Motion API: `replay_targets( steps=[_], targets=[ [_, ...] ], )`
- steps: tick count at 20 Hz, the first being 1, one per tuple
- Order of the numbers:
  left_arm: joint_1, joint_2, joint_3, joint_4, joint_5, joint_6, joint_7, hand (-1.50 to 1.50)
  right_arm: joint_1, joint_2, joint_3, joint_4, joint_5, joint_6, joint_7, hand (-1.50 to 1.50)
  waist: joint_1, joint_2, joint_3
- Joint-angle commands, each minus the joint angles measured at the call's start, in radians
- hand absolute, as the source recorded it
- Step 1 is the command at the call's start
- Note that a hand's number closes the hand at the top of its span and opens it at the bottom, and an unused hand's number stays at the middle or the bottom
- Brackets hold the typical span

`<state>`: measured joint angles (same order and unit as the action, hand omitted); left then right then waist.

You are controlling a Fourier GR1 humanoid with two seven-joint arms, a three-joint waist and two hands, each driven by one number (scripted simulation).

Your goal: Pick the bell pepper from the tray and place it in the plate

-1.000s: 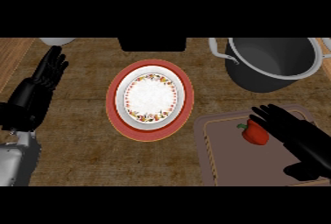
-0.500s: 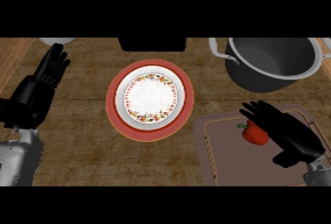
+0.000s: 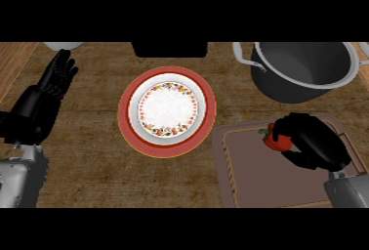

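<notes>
Head view: bell pepper (image 3: 275,140) inside right robot hand (image 3: 314,143)

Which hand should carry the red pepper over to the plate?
The right hand. Its fingers already curl round the bell pepper on the tray. The left hand rests open at the far side of the plate.

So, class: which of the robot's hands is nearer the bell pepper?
Right. The right hand curls round the bell pepper on the tray; the left hand rests open, far across the plate.

Dark pot (image 3: 306,68) upper right; white bowl (image 3: 63,45) upper left, cropped.
</notes>
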<state>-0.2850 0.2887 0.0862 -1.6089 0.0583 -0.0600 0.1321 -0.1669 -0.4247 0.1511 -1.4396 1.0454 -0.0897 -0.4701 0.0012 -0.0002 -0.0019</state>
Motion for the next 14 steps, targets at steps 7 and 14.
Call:
replay_targets(
  steps=[7,14],
  targets=[
    [-0.043,-0.031,-0.052,0.006,-0.011,-0.022,-0.021,0.0,-0.454,-0.159,-0.208,0.617,-0.001,0.148,0.027,1.5,0.103,0.036,0.006],
    [-0.053,-0.032,-0.041,0.036,-0.022,-0.014,-0.027,0.0,-0.692,-0.133,-0.24,0.901,-0.049,0.141,-0.194,1.5,0.076,0.026,0.005]
  ],
)
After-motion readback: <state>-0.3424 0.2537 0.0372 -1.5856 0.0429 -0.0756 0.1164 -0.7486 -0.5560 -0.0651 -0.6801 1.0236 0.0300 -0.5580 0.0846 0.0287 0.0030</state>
